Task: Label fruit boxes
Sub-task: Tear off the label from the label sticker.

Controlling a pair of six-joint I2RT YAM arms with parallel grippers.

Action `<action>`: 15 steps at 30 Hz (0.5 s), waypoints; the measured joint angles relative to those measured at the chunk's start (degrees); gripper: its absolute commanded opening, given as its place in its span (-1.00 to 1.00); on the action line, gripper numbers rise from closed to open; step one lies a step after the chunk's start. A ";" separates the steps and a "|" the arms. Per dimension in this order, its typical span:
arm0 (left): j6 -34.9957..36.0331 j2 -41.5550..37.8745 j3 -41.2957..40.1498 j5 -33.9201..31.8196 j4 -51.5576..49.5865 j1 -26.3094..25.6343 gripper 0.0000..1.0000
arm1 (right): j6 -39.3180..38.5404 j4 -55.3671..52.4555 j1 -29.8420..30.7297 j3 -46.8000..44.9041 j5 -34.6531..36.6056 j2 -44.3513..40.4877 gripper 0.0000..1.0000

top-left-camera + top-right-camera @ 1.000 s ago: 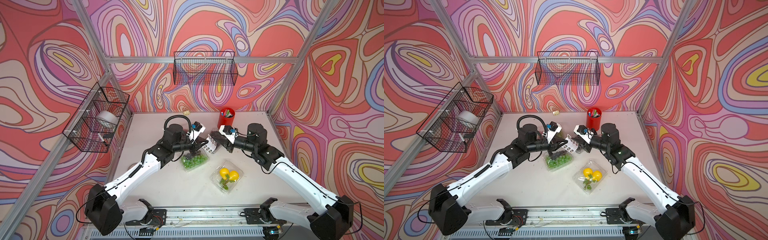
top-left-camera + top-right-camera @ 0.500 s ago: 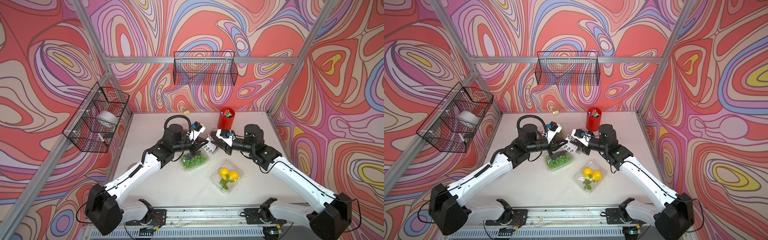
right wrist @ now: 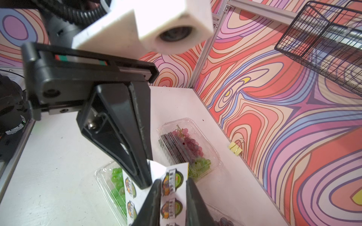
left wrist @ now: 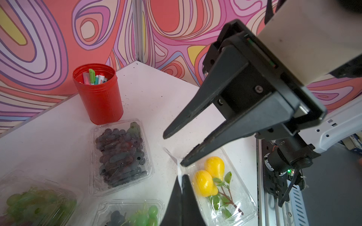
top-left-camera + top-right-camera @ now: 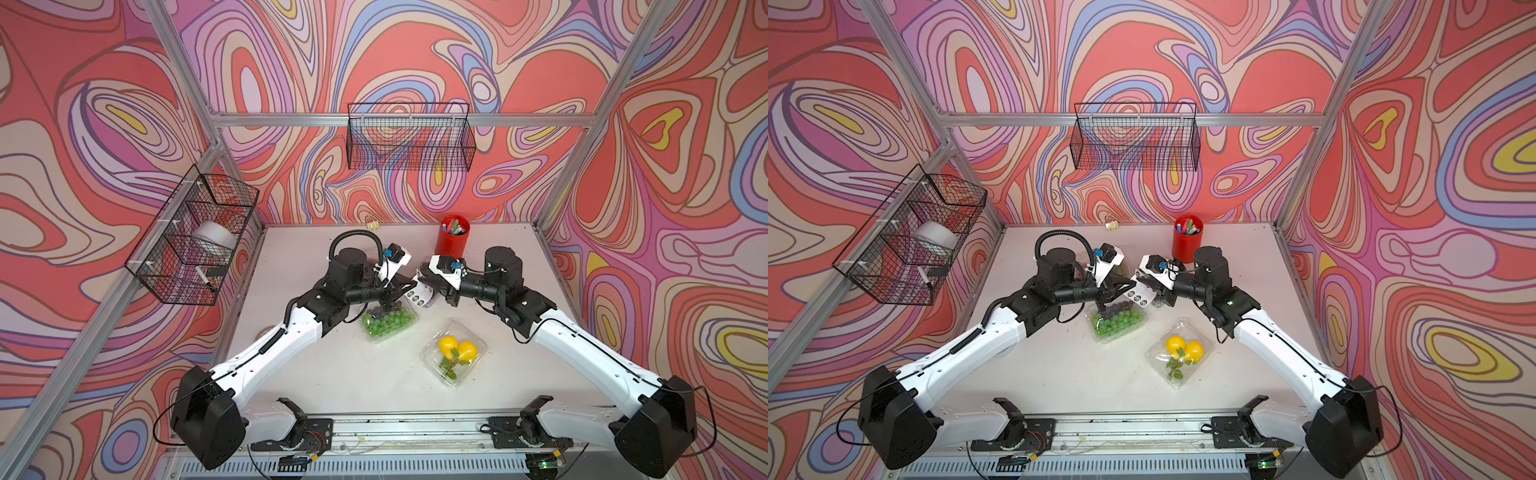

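Where the arms meet above the mid-back of the table (image 5: 357, 374), in both top views the left gripper (image 5: 409, 286) and right gripper (image 5: 424, 279) sit tip to tip. The sticker sheet (image 5: 419, 296) hangs between them. The green-and-dark grape box (image 5: 374, 338) lies just below the sheet, the lemon box (image 5: 469, 374) towards the front right, and the red pen cup (image 5: 452, 245) at the back. The arms mostly hide the other two boxes here.

Left wrist: left gripper (image 4: 181, 179) jaws are pressed together on the sheet (image 4: 178, 170), which shows edge-on. Right gripper (image 4: 175, 149) jaws are spread, with one fingertip (image 4: 188, 159) at the sheet; contact is likely but I can't confirm it. The dark purple grape box (image 4: 98, 185) sits just beside the cup (image 4: 100, 97), with the lemon box (image 4: 235, 176) near it.

Right wrist: the right gripper's fingers (image 3: 154, 197) straddle the sheet (image 3: 177, 167). Stickers show in the gap between them, so it isn't clamped. The left gripper (image 3: 145, 180) pinches a corner of the sheet. The red-green grape box (image 3: 211, 152) lies by the wall, near a yellow binder clip (image 3: 235, 147). The green-and-dark box (image 3: 101, 174) is below the sheet.
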 measured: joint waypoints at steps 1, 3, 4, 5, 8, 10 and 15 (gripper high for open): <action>0.00 0.00 0.00 0.00 0.00 0.00 -1.00 | 0.02 0.02 0.00 0.00 -0.11 0.02 -0.60; 0.00 0.00 0.00 0.00 0.00 0.00 -1.00 | 0.24 0.09 0.00 0.00 -0.28 0.04 -0.65; 0.00 0.00 0.00 0.00 0.00 0.00 -1.00 | 0.31 0.13 0.00 0.00 -0.42 0.04 -0.67; 0.00 0.00 0.00 0.00 0.00 0.00 -1.00 | 0.37 0.17 0.00 0.00 -0.55 0.04 -0.70; 0.00 0.00 0.00 0.00 0.00 0.00 -1.00 | 0.46 0.24 0.02 0.00 -0.74 0.07 -0.78; 0.00 0.00 0.02 0.00 0.00 0.00 -1.00 | 0.44 0.26 0.02 0.00 -0.83 0.07 -0.88; 0.00 0.00 0.02 -0.04 0.00 0.00 -1.00 | 0.61 -0.02 0.02 0.00 -0.76 0.07 -1.00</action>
